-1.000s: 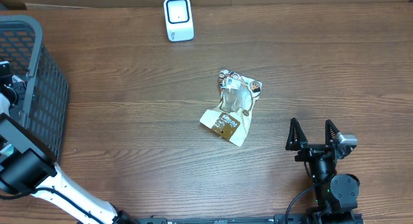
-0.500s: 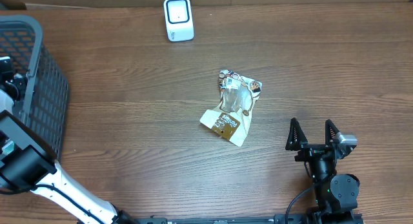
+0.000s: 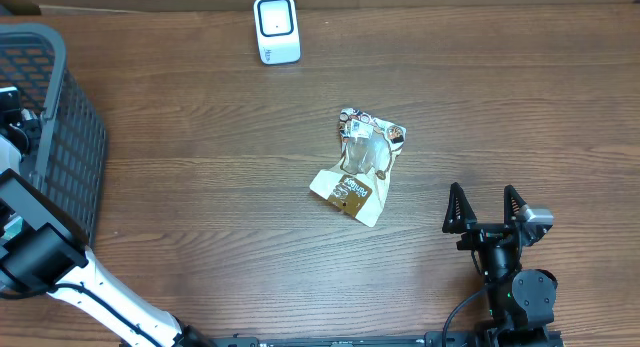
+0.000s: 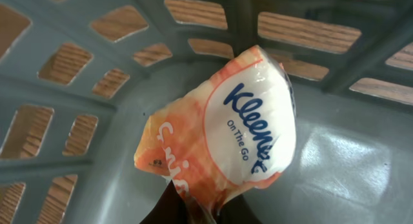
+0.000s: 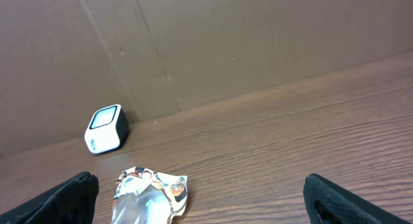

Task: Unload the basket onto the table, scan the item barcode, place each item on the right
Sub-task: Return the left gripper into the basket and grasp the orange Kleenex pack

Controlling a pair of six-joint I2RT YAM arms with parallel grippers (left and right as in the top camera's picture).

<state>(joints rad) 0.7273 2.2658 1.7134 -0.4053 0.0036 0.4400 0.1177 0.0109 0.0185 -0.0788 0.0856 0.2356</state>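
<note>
An orange-and-white Kleenex tissue pack (image 4: 239, 127) lies inside the grey basket (image 4: 77, 121). My left gripper (image 4: 203, 208) is shut on the pack's lower edge, with only the dark finger bases showing under it. No barcode shows on the visible face. In the overhead view the left gripper (image 3: 14, 115) is down in the basket (image 3: 70, 137) at the far left. The white scanner (image 3: 277, 29) stands at the back of the table. My right gripper (image 3: 487, 205) rests open at the front right, with nothing between its fingers.
A crumpled snack pouch (image 3: 362, 165) lies on the wooden table between the scanner and my right gripper, and shows too in the right wrist view (image 5: 150, 195). A cardboard wall (image 5: 245, 43) stands behind the scanner (image 5: 106, 128).
The left wrist has shifted slightly inside the basket. The right arm, the pouch and the scanner have not moved.
</note>
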